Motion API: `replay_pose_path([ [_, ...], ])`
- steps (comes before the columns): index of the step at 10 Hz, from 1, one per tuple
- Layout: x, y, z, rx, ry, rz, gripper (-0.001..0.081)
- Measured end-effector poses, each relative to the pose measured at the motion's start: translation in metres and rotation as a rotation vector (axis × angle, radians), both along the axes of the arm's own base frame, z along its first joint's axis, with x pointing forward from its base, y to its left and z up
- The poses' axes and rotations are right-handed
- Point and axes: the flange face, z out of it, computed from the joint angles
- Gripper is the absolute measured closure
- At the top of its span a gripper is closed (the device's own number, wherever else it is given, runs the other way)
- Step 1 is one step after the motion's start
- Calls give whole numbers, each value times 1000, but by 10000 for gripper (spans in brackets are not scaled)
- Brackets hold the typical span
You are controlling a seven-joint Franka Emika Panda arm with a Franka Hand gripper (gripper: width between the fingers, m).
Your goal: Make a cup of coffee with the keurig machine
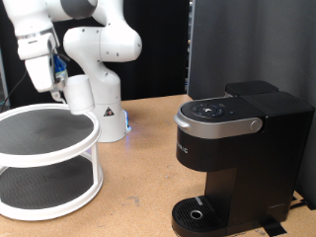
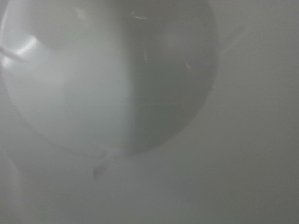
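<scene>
The keurig machine [image 1: 237, 148] stands at the exterior view's right, black with a grey-silver lid handle [image 1: 225, 124]. Its lid is down and its round drip tray [image 1: 197, 212] is bare. My gripper [image 1: 41, 77] hangs at the exterior view's upper left, above the top tier of a white round shelf [image 1: 44, 158]. In the wrist view a blurred white round shape [image 2: 103, 75], possibly the cup seen from very close, fills most of the picture. The fingers do not show there. In the exterior view I can pick out the white cup, held to the right of the fingers.
The two-tier white shelf with dark grey mats takes up the exterior view's lower left. The arm's white base [image 1: 104, 109] stands behind it on the brown table [image 1: 148, 178]. A black curtain closes off the back.
</scene>
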Motion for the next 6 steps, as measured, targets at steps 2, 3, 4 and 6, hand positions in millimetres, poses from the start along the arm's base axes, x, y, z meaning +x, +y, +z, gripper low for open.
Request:
replay_pose_path([
  [2, 3, 9, 20, 4, 12, -3, 734],
  [3, 4, 13, 29, -1, 15, 7, 734],
  [4, 5, 16, 37, -18, 13, 35, 734],
  [6, 6, 18, 41, -30, 12, 46, 734],
])
